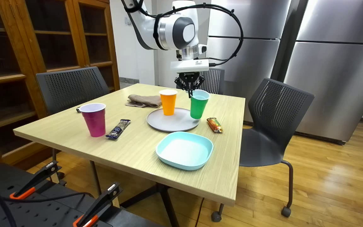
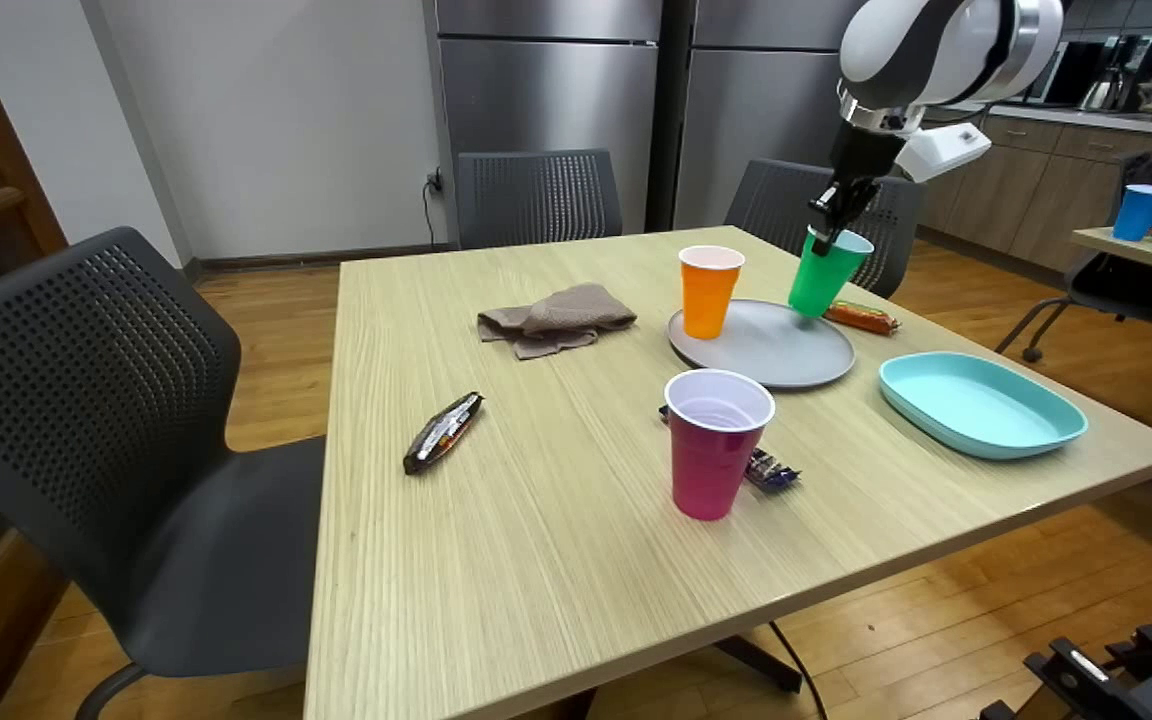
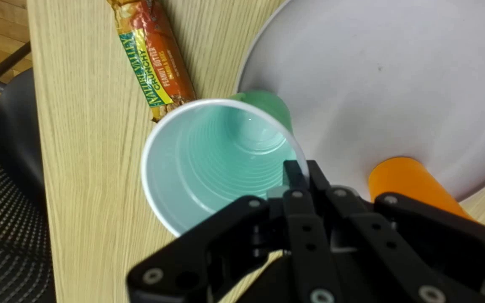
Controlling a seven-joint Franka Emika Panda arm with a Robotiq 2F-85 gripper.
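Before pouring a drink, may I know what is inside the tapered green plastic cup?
I see only one black gripper fingertip inside the green cup; the gripper hides some inner wall.

Green cup (image 3: 221, 164) partly hidden, arm (image 1: 170, 31) cropped

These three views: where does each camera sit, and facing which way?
An exterior view: beside the table, facing refrigerators; arm and gripper show.
An exterior view: also beside it, purple cup nearest, facing wall and refrigerators; arm and gripper show.
Wrist view: on the arm, looking down into the green cup; gripper shows, pinching its rim.
Both exterior views share the teal tray.
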